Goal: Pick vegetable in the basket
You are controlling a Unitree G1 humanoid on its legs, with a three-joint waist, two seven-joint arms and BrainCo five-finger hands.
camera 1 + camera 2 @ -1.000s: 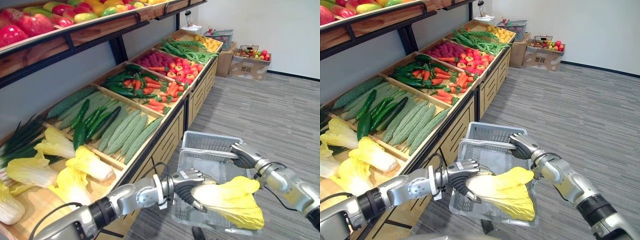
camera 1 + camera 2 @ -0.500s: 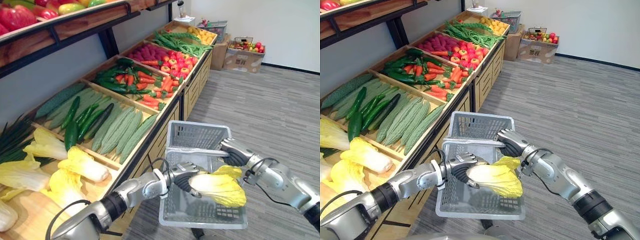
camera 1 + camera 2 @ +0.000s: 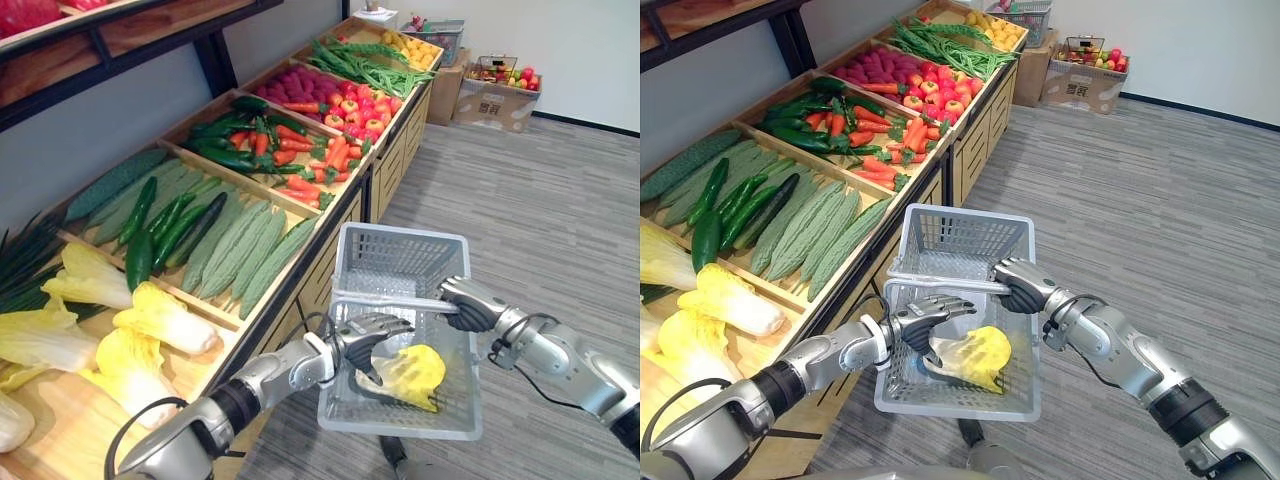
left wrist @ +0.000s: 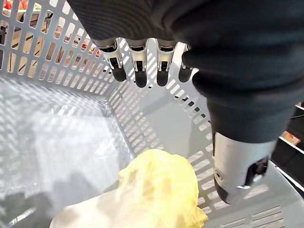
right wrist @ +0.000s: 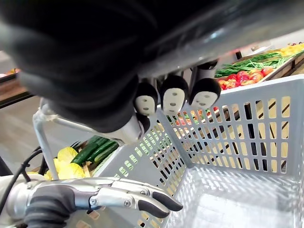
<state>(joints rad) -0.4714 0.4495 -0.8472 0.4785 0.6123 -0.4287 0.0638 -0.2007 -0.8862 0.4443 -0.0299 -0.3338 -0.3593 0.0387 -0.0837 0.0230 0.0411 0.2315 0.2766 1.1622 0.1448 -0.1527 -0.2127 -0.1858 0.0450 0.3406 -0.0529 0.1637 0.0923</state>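
Grey lattice plastic basket (image 3: 398,262) sits lower centre of the left eye view, over grey striped floor (image 3: 545,195), just beside the front of the long wooden produce stand (image 3: 398,178). Yellow-white leafy cabbage (image 3: 408,374) lies inside the basket on its bottom, toward the near wall. In the left wrist view the cabbage (image 4: 160,189) rests against the lattice floor.

Left hand (image 3: 368,334) comes in from the lower left and reaches down into the basket just above the cabbage. Its fingers (image 4: 137,72) are straight and spread, holding nothing, tips clear of the leaves. Cannot tell if the thumb brushes the cabbage.

Right hand (image 3: 470,307) comes in from the right at the basket's rim, fingers (image 5: 174,95) curled round the thin grey bar handle (image 3: 392,303) that spans the basket top.

On the stand, running from lower left to upper centre:
- more yellow cabbages (image 3: 150,322)
- dark green cucumbers (image 3: 165,225)
- pale ribbed green gourds (image 3: 245,250)
- orange carrots (image 3: 312,160)
- red tomatoes (image 3: 355,108)
- long green beans (image 3: 368,68)

Brown cardboard box (image 3: 490,102) with fruit on top stands upper right by the wall.
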